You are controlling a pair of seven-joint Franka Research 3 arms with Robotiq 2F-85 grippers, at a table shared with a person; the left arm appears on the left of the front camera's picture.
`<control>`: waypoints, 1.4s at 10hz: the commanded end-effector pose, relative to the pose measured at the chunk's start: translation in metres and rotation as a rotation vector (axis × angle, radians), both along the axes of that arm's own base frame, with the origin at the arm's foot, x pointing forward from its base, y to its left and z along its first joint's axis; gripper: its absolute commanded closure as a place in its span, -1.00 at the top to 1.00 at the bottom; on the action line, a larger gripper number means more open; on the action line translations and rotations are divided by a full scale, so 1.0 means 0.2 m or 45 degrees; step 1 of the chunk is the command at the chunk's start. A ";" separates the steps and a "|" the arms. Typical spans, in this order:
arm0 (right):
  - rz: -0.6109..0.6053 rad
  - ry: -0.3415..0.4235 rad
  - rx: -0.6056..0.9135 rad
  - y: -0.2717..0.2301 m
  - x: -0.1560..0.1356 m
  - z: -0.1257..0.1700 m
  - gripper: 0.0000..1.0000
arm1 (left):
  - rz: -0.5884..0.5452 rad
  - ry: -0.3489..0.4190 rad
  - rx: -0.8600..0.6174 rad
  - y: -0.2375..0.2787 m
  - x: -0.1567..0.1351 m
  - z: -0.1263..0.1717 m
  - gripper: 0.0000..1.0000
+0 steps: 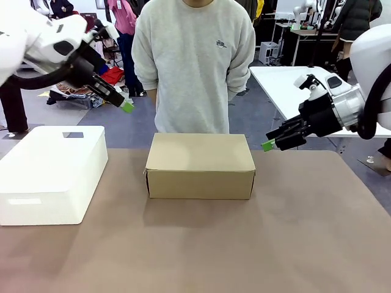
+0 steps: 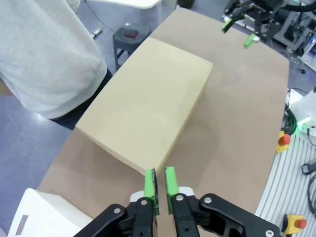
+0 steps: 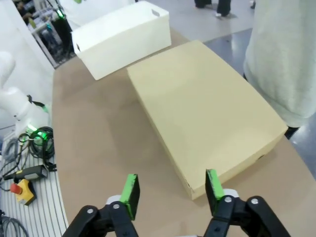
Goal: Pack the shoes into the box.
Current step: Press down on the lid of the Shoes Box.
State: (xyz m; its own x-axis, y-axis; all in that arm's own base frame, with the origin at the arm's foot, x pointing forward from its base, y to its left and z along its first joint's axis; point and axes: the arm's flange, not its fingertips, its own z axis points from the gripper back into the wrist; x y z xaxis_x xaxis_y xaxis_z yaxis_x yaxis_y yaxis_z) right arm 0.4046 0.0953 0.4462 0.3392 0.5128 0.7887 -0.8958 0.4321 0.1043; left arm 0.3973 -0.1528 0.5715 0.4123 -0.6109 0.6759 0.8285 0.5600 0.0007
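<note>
The brown cardboard box [image 1: 200, 162] stands in the middle of the table with its lid down flat; it also appears in the left wrist view [image 2: 148, 98] and the right wrist view [image 3: 202, 113]. The shoes are out of view. My left gripper [image 1: 126, 107] hangs high above the table's far left, and its green pads [image 2: 160, 185] are almost touching with nothing between them. My right gripper [image 1: 267, 145] hovers just off the box's right front corner, jaws open [image 3: 170, 190] and empty.
A bigger white box [image 1: 52, 171] sits at the table's left side. A person in a grey sweatshirt [image 1: 192, 61] stands right behind the cardboard box. Bare brown tabletop [image 1: 244, 244] stretches in front of the box and to its right.
</note>
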 end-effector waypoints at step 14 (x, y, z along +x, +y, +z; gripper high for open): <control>-0.082 -0.145 -0.181 0.04 -0.17 0.16 1.00 | 0.050 0.130 0.034 -0.20 0.40 -0.21 -1.00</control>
